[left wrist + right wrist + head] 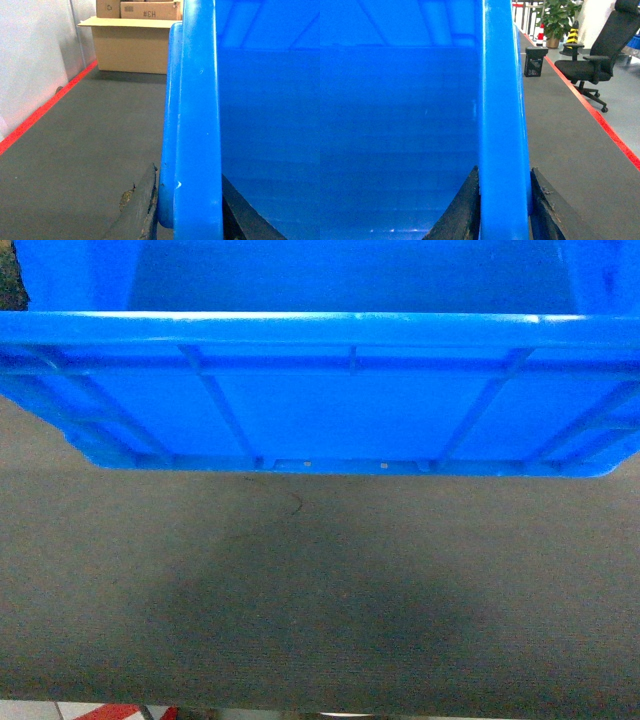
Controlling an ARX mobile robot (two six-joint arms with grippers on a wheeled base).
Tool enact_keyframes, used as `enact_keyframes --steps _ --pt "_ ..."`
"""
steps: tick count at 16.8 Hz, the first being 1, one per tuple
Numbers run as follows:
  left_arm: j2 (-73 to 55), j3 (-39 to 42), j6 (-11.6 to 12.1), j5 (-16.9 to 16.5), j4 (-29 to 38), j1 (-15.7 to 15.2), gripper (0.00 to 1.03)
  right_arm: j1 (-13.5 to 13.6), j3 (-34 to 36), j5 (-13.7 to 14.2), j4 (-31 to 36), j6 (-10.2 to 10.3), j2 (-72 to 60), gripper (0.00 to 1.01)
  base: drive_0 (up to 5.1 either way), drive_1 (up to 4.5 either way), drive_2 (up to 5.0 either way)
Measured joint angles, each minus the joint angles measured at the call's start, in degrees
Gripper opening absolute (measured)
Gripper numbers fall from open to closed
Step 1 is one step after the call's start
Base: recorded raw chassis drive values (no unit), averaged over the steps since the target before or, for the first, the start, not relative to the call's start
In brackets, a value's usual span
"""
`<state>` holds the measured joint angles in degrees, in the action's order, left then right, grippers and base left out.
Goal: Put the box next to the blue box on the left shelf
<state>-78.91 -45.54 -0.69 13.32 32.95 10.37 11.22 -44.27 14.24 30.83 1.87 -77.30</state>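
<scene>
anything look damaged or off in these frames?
Yes: the pad of the left tool, gripping the rim of the box, looks chipped, with a ragged pale patch on its outer finger. A thin dark squiggle lies on the grey carpet below the box; can't tell what it is.

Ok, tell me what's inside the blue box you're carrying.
The box shows only bare blue inner walls in the visible parts, with nothing in them. Its floor is mostly out of view, hidden below the rim in the head view, so contents lower down cannot be ruled out.
</scene>
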Motion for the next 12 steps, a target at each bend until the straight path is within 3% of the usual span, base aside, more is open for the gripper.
enact_keyframes --steps 5,12 --pt "0.0 0.0 -0.1 0.0 -0.1 0.0 0.20 0.0 0.0 0.0 -0.1 0.0 0.0 0.22 0.0 0.00 0.0" --pt "0.0 0.0 -0.1 0.1 -0.4 0.1 0.20 0.0 0.0 0.3 -0.2 -0.1 -0.1 0.21 -1.7 -1.70 -1.7"
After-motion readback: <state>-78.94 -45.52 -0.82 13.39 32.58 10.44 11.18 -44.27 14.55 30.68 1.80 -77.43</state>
